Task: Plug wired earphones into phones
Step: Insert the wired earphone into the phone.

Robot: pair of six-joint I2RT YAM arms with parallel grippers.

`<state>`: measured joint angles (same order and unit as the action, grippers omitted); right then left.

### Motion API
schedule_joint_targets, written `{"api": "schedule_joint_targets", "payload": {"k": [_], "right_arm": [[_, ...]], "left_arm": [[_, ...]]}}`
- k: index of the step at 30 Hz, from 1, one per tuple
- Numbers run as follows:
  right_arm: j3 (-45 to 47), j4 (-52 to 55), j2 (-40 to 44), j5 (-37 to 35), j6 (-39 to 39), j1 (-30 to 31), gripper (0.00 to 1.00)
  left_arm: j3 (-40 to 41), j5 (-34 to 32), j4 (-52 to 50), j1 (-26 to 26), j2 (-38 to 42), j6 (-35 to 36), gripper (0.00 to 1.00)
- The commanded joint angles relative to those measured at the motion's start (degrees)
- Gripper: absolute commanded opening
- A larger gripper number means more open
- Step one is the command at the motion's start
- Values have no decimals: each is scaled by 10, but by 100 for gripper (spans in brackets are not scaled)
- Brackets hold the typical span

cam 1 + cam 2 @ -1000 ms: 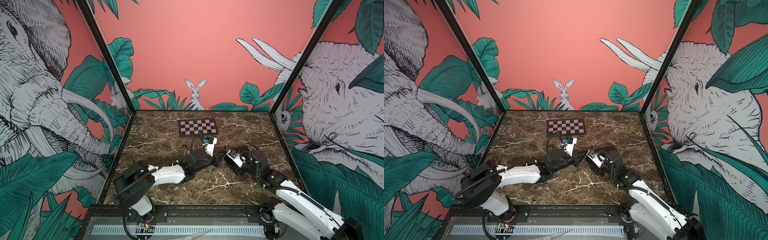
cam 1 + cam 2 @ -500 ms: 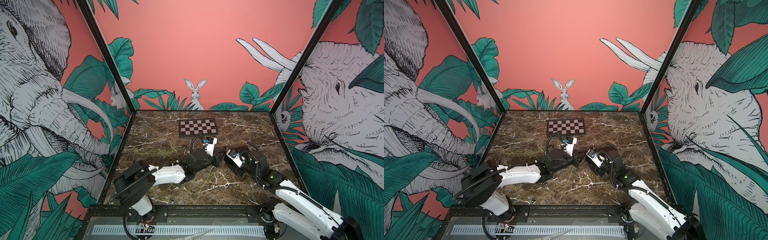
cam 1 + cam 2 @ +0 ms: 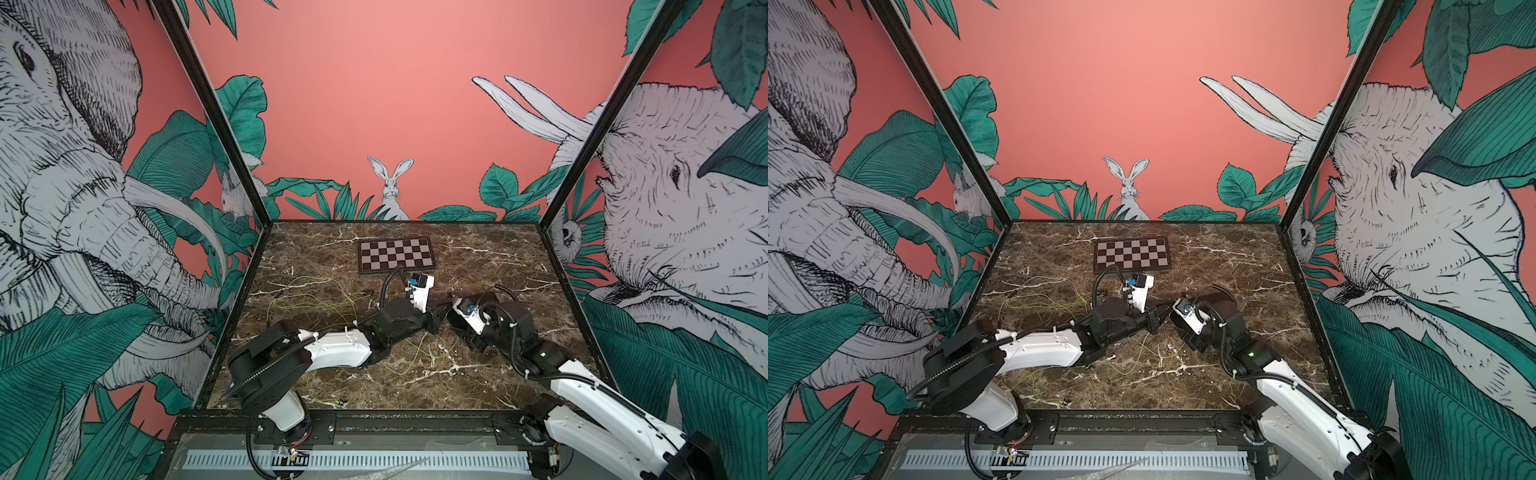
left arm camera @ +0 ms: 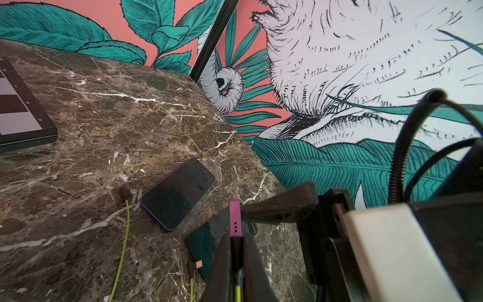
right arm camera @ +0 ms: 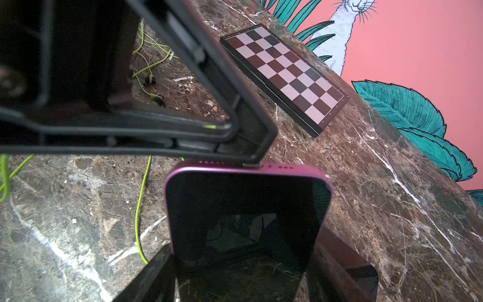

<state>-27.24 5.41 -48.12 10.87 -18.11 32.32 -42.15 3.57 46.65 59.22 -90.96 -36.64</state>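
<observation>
- The pink-edged phone (image 5: 248, 222), with a glossy dark screen, is held in front of the checkerboard (image 5: 285, 75). The right gripper (image 5: 243, 261) clamps its sides with jaws set wide.
- The left gripper (image 4: 236, 241) is pinched tight on a dark plug (image 4: 236, 257) with a yellow-green cord (image 4: 238, 292). The plug tip meets the phone's end edge; whether it is seated is unclear.
- In both top views the arms (image 3: 332, 353) hide the phone and plug.
- A blue-edged phone (image 4: 180, 193) lies flat on the surface (image 4: 104, 117), right of the checkerboard. A third phone (image 4: 203, 248) is partly hidden by the left gripper.

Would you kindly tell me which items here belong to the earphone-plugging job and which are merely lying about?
Job: pink phone in right hand; earphone plug in left hand; blue phone; third phone; green cords.
Lying about: checkerboard.
</observation>
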Motion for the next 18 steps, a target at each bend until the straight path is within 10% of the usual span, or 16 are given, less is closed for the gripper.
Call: {"api": "schedule_joint_targets", "payload": {"k": [1, 18], "right_arm": [[-17, -86, 10, 10, 10, 7, 61], [-36, -87, 6, -5, 3, 13, 60]], "left_arm": [[14, 15, -11, 5, -15, -8, 0], [36, 28, -43, 9, -9, -4, 0]]}}
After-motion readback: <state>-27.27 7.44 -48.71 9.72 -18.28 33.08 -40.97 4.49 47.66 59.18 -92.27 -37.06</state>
